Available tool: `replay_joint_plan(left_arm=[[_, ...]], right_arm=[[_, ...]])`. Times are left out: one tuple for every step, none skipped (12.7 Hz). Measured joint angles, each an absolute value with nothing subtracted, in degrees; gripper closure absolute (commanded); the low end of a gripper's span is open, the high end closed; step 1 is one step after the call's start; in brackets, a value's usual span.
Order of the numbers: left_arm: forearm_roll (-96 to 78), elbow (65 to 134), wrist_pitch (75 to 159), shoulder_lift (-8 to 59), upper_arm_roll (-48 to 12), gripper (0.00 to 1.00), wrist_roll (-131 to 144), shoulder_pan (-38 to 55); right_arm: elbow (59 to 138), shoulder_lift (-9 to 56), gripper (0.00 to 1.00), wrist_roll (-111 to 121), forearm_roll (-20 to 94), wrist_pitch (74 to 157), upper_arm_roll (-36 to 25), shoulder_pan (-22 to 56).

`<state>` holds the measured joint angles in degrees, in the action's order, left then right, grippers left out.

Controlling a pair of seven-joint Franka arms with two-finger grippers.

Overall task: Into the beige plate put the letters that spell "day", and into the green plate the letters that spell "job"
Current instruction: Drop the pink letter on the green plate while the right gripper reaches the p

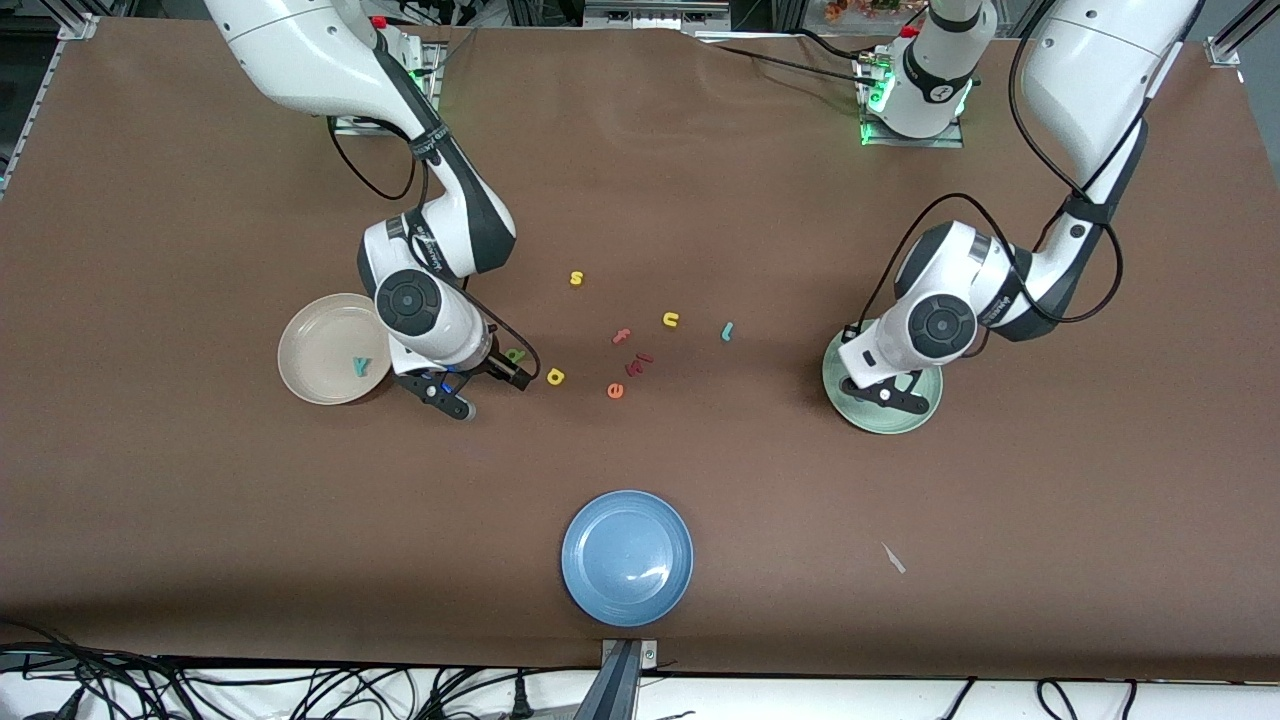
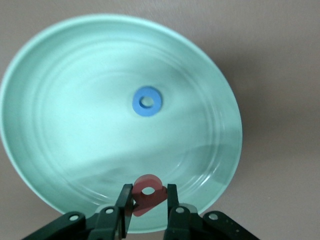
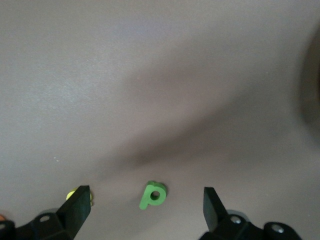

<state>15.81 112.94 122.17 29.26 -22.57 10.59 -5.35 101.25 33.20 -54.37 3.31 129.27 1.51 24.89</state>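
My left gripper (image 2: 149, 194) is shut on the salmon-red "b" (image 2: 148, 190) and holds it over the green plate (image 2: 60, 165), where the blue ring "o" (image 2: 147, 101) lies. That gripper (image 1: 893, 394) hides much of the green plate (image 1: 930, 405) in the front view. My right gripper (image 3: 146, 196) stands open, its fingers on either side of the green stemmed letter (image 3: 152, 195) on the table. The yellow rounded letter (image 1: 555, 376) lies just beside it. The teal "y" (image 1: 360, 367) rests in the beige plate (image 1: 310, 345). A teal hooked stroke (image 1: 728, 331) lies on the table toward the green plate.
A yellow "s" (image 1: 576, 278), yellow "u" (image 1: 670, 319), pink "f" (image 1: 621, 337), a dark red letter (image 1: 640, 364) and an orange "e" (image 1: 615, 391) are scattered mid-table. A blue plate (image 1: 627, 557) sits near the front edge.
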Motion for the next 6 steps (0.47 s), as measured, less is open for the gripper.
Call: replay_joint_plan(left_arm=[[15.8, 113.9, 123.1, 29.1, -22.6, 0.00, 10.6, -5.6], [15.8, 114.2, 123.5, 29.1, -22.5, 0.00, 10.6, -5.8], [15.8, 114.3, 123.5, 29.1, -22.5, 0.00, 10.5, -6.0], [15.8, 114.3, 123.5, 29.0, -22.5, 0.00, 10.5, -6.0], [15.8, 114.2, 123.5, 28.6, -22.7, 0.00, 10.5, -6.0], [15.8, 114.2, 123.4, 27.8, -23.2, 0.00, 10.5, -6.0]], right_arm=[[101.2, 33.2, 0.00, -54.9, 3.3, 128.5, 1.5, 24.9], [101.2, 33.2, 0.00, -55.5, 3.3, 128.2, 1.5, 24.9], [101.2, 33.2, 0.00, -57.0, 3.3, 128.1, 1.5, 24.9], [101.2, 33.3, 0.00, -60.1, 3.3, 128.4, 1.5, 24.9], [101.2, 33.3, 0.00, -63.6, 3.3, 129.6, 1.6, 25.0], [101.5, 33.4, 0.00, -66.7, 3.3, 131.5, 1.7, 25.3]])
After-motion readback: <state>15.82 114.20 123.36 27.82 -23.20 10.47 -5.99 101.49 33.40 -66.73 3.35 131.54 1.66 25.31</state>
